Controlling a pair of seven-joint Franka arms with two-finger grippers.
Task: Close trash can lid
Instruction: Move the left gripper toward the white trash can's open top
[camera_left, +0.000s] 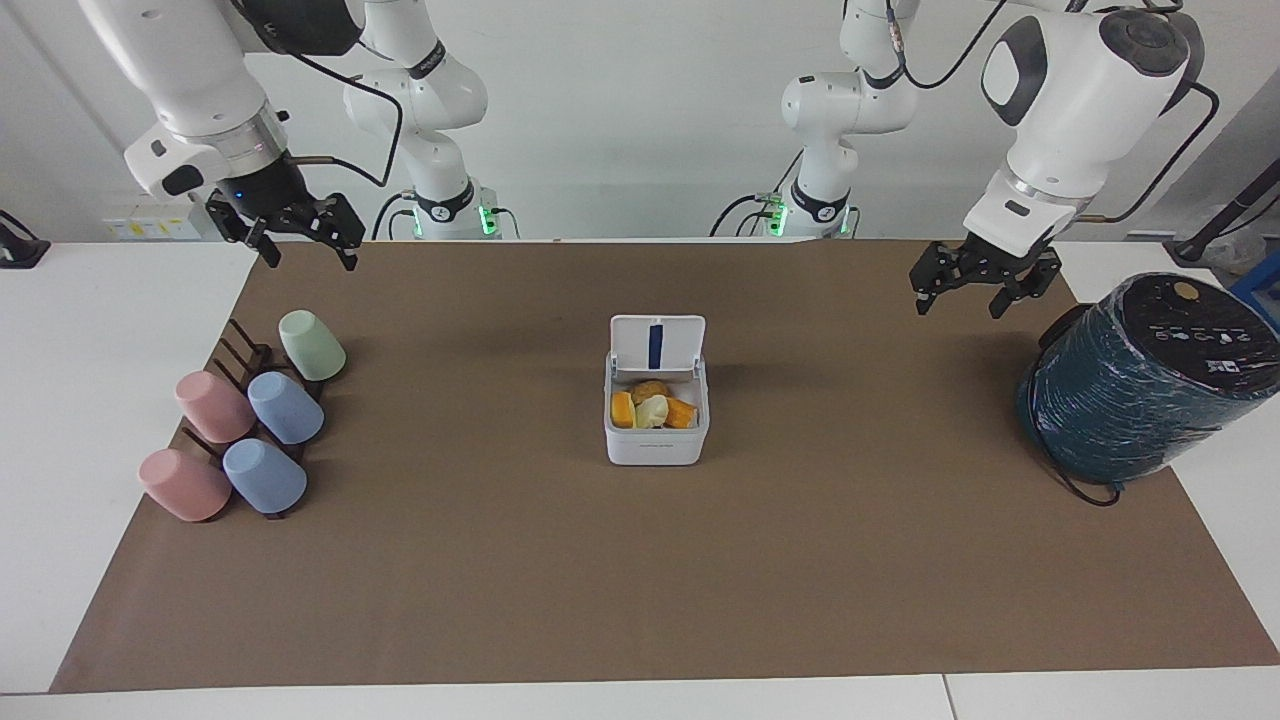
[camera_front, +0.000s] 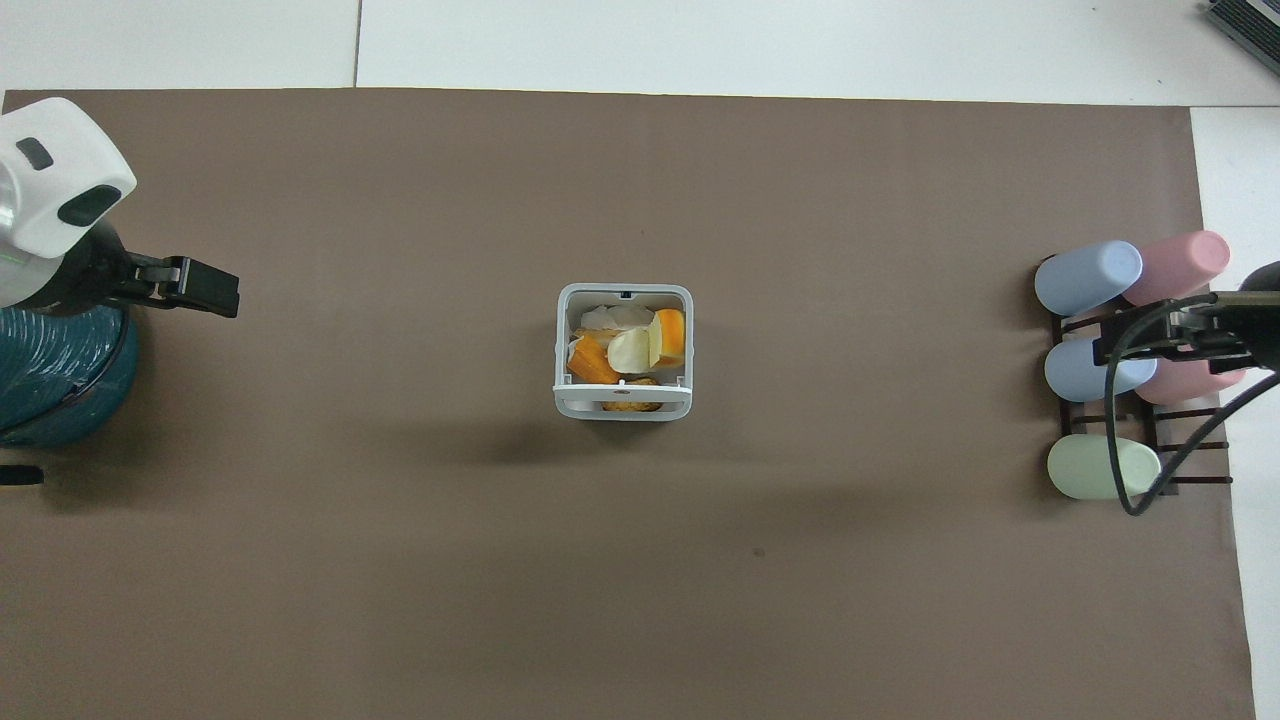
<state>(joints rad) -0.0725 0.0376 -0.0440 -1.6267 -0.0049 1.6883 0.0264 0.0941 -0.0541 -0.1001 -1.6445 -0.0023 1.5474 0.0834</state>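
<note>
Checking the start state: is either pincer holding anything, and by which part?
Nothing is held. The left pincer and right pincer hang empty in the air, well apart from the trash can and its raised lid.

You've got one trash can (camera_left: 655, 432) with one lid (camera_left: 657, 345), and beside it on the worktop: five cups, so two pink (camera_left: 213, 405), two blue (camera_left: 285, 407), one green (camera_left: 311, 345), on one rack (camera_left: 240, 350), plus one teal cylinder (camera_left: 1140, 385). Two grippers: left (camera_left: 985, 290), right (camera_left: 300, 240).

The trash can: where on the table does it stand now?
The trash can stands alone at the middle of the brown mat, its lid raised on the edge nearer the robots, midway between the cup rack and the teal cylinder.
</note>
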